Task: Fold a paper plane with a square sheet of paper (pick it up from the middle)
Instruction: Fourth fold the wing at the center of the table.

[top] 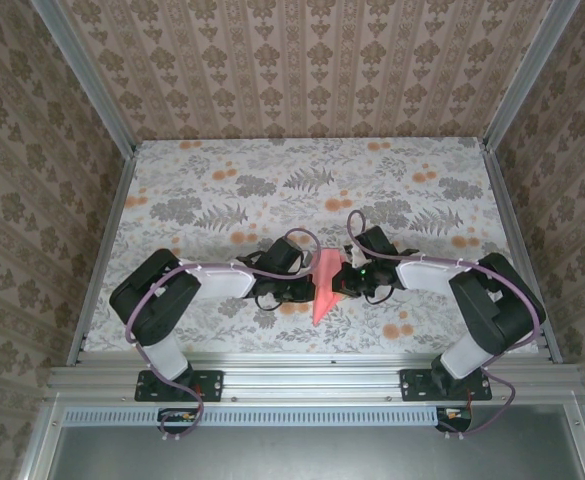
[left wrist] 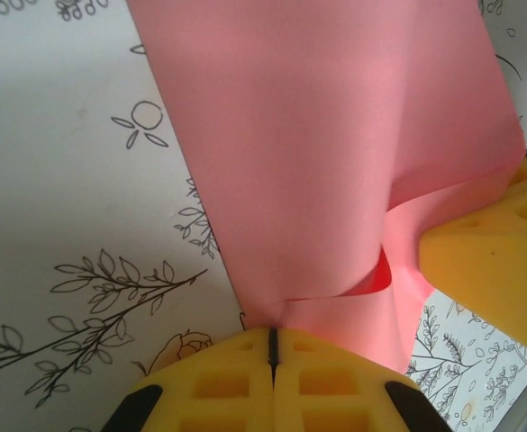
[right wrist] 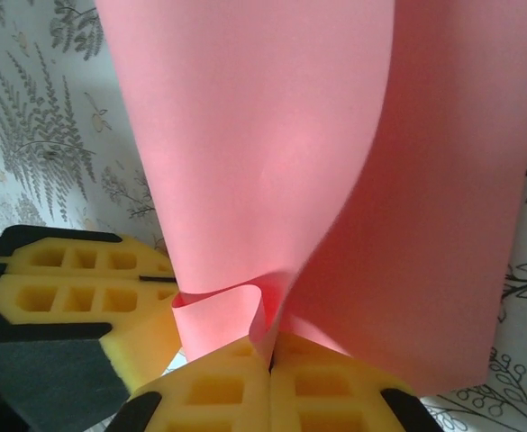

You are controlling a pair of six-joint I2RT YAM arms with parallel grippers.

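Observation:
The salmon-pink sheet of paper (top: 326, 284) stands bent and doubled over between my two grippers at the table's near middle. My left gripper (top: 306, 291) is shut on its lower edge; in the left wrist view the yellow fingertips (left wrist: 273, 346) meet with the paper (left wrist: 326, 144) pinched in the seam. From the other side my right gripper (top: 345, 283) is shut on the same sheet, its fingertips (right wrist: 270, 356) clamping a curled fold of the paper (right wrist: 272, 153). The two grippers almost touch. The paper's far side is hidden from both wrist views.
The floral tablecloth (top: 222, 200) covers the table, framed by aluminium rails (top: 312, 378) at the near edge and patterned walls on three sides. The right gripper's yellow finger (left wrist: 493, 261) shows in the left wrist view, and the left gripper's fingers (right wrist: 74, 288) in the right wrist view.

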